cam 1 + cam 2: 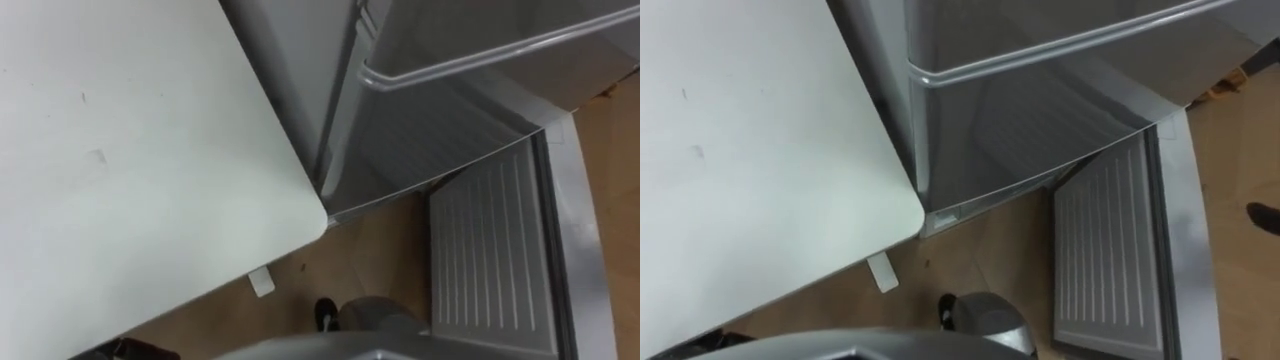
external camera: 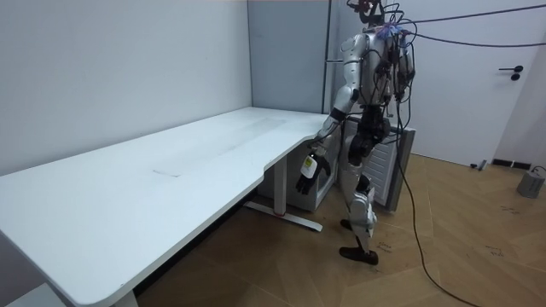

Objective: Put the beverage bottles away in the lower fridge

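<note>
A grey fridge (image 1: 400, 130) stands low in front of me, just past the corner of the white table (image 1: 120, 150). Its lower door (image 1: 495, 260) is swung open to my right, the ribbed white inner lining facing up at me. A rounded grey rim (image 1: 470, 55) runs across the fridge higher up. In the room view I stand upright between the table's (image 2: 171, 170) end and the fridge (image 2: 394, 162), facing it. My left hand (image 2: 308, 176) hangs at my side by the table's edge.
The table's white foot (image 1: 261, 281) rests on the wooden floor (image 1: 370, 250) close to the fridge. A closed door (image 2: 465, 85) and open floor lie at the room view's right.
</note>
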You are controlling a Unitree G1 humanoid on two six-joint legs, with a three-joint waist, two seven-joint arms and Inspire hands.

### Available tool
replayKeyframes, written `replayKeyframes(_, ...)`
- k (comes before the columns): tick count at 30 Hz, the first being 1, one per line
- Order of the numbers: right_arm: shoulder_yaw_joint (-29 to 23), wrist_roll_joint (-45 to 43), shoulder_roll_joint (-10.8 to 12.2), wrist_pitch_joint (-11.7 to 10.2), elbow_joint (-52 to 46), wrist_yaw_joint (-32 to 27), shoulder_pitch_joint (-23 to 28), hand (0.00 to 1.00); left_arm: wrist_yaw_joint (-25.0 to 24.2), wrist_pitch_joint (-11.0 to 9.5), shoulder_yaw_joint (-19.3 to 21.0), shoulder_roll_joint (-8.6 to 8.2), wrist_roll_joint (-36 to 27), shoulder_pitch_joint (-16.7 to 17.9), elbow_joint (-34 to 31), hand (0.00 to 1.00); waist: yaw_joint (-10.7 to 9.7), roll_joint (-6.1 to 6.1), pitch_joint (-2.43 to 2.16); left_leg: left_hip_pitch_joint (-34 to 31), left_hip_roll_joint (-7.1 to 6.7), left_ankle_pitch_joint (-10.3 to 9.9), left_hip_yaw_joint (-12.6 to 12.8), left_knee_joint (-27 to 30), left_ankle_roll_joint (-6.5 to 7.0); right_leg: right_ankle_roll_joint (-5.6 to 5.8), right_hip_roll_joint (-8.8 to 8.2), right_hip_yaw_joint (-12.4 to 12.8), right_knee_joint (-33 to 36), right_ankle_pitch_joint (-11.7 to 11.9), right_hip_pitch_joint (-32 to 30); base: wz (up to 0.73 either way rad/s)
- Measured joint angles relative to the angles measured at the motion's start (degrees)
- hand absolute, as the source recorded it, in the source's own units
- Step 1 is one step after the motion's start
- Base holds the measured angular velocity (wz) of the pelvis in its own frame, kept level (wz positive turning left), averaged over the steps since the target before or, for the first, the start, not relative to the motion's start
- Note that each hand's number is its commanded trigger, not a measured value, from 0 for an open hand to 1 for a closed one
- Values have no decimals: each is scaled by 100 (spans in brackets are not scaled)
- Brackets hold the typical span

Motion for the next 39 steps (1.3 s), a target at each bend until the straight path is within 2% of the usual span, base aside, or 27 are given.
replayKeyframes(6,-285,1011,-18,-13,1168,135,137,0,0,-7,53,1,6,212,-203,0,-65,-10,1,12,1,0,27,4,0,0,13,58,12,0,4,-2)
replayKeyframes(11,-324,1674,-70,-15,2299,493,141,0,-1,-34,156,2,7,199,-103,0,-58,28,23,80,6,-1,70,-28,-1,-6,25,78,6,4,41,-3)
replayKeyframes(17,-328,1743,-114,-16,3013,944,183,0,-19,-36,216,13,210,188,127,0,-54,148,32,124,1,-1,45,-106,-1,-4,21,39,11,3,73,-2)
replayKeyframes(23,-143,2197,-85,-23,3561,1468,120,0,-142,-45,166,50,103,-25,309,0,56,175,25,128,-3,-1,-12,-66,-1,-4,2,15,-3,3,96,5)
replayKeyframes(26,173,2190,107,-72,3559,1622,154,0,-204,-48,-48,75,67,-117,334,0,115,219,6,116,-1,-1,-8,-19,-2,-5,13,15,-8,4,75,0)
replayKeyframes(30,586,2187,499,-73,3417,1830,125,0,-281,-100,-294,76,89,-352,509,0,317,279,30,94,-3,-2,-14,-32,-2,-12,8,-14,-2,19,98,-2)
replayKeyframes(34,1151,2111,638,-146,3415,2098,-71,0,-299,-201,-641,81,60,-531,641,0,353,401,72,75,-14,-1,-85,12,0,-7,-2,-114,-19,21,98,13)
replayKeyframes(36,1432,2102,669,-177,3411,2270,-321,0,-291,-314,-772,62,52,-551,704,0,391,482,98,67,-24,1,-138,-4,5,-2,-9,-143,-57,25,104,7)
replayKeyframes(37,1459,2085,700,-194,3410,2286,-391,0,-291,-342,-779,54,51,-555,735,0,398,550,81,67,-18,1,-153,-3,5,-2,-6,-148,-74,28,118,5)
replayKeyframes(39,1503,1935,683,-406,3414,2257,-404,0,-290,-387,-805,-4,65,-577,817,0,449,628,92,69,-25,4,-174,-10,10,1,-8,-151,-100,31,155,0)
